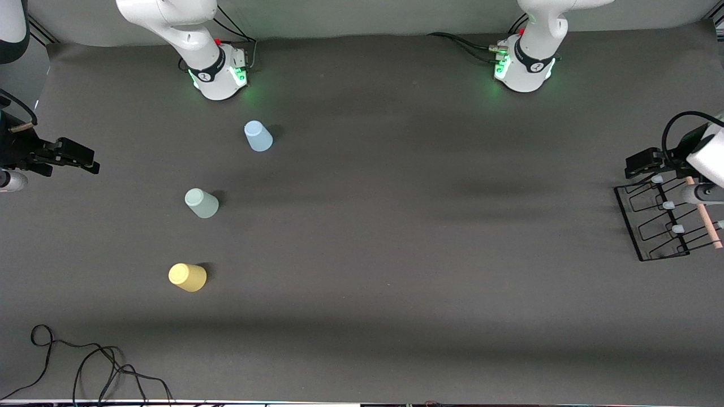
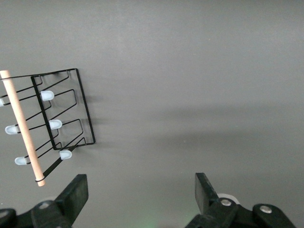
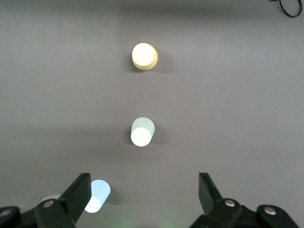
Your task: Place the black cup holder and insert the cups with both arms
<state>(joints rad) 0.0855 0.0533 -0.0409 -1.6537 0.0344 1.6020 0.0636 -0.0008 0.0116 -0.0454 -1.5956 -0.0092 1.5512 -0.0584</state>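
The black cup holder, a wire rack with a pale wooden rod on top and grey-tipped pegs, sits at the left arm's end of the table. Three upturned cups stand in a row toward the right arm's end: light blue cup, pale green cup, yellow cup nearest the front camera. The left gripper and right gripper hang with fingers spread, empty.

Dark grey table: blue cup, green cup, yellow cup, black cup holder, cable.
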